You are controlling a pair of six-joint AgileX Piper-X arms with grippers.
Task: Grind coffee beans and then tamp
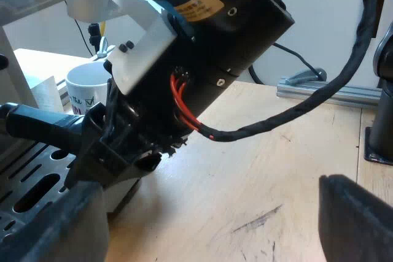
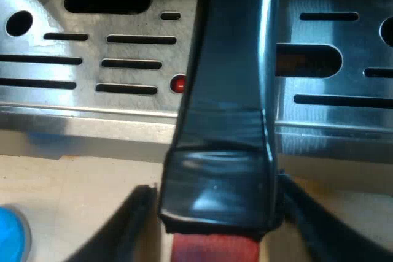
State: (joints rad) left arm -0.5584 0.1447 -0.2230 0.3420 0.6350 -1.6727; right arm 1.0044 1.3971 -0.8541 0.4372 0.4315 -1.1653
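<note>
The left gripper (image 1: 206, 196) was held with fingers spread wide over the wooden table (image 1: 264, 164). A white mug (image 1: 86, 87), printed "The" beside a green tick, was set by the drip tray (image 1: 31, 176). The holder's dark, red-ended handle (image 2: 224, 90) was clamped in the right gripper (image 2: 215, 188), with a blue tamper (image 2: 9, 237) nearby.

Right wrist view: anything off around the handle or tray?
Nothing major. The handle sits straight in the right pincer over the tray, which looks dry, with no grounds spilled. A red dot shows in one slot, possibly a fill marker. The table has dark scuffs, which look like plain wear.
</note>
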